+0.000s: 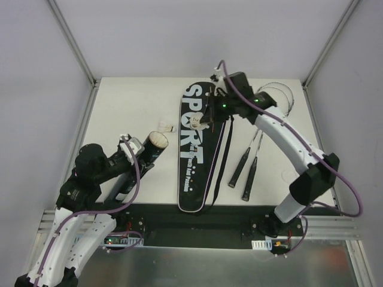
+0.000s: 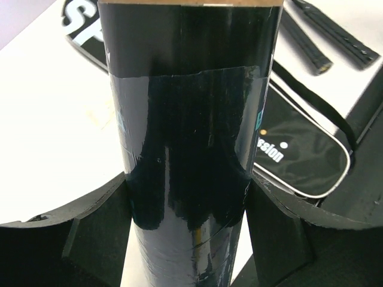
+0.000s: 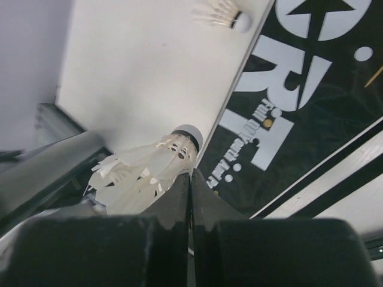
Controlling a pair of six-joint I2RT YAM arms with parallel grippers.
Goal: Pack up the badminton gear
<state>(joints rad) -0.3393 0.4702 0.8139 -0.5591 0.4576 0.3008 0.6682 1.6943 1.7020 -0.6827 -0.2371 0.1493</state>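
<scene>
My left gripper [image 1: 136, 156] is shut on the long black tube [image 1: 143, 155], which slants up with its open end [image 1: 157, 141] toward the bag. In the left wrist view the tube [image 2: 188, 119] fills the gap between both fingers [image 2: 278, 233]. My right gripper [image 1: 207, 121] hovers over the black SPORT bag [image 1: 197, 161]. It is shut, and a white feather shuttlecock [image 3: 149, 170] is pinched at its tips [image 3: 191, 174]. A second shuttlecock [image 1: 166, 126] lies on the table left of the bag; it also shows in the right wrist view [image 3: 221, 13]. Two rackets [image 1: 250, 161] lie right of the bag.
The racket heads [image 1: 281, 95] reach the table's back right corner. The bag's strap [image 1: 222, 152] trails along its right side. Metal frame posts [image 1: 72, 42] stand at the back corners. A black rail [image 1: 197, 218] runs along the near edge.
</scene>
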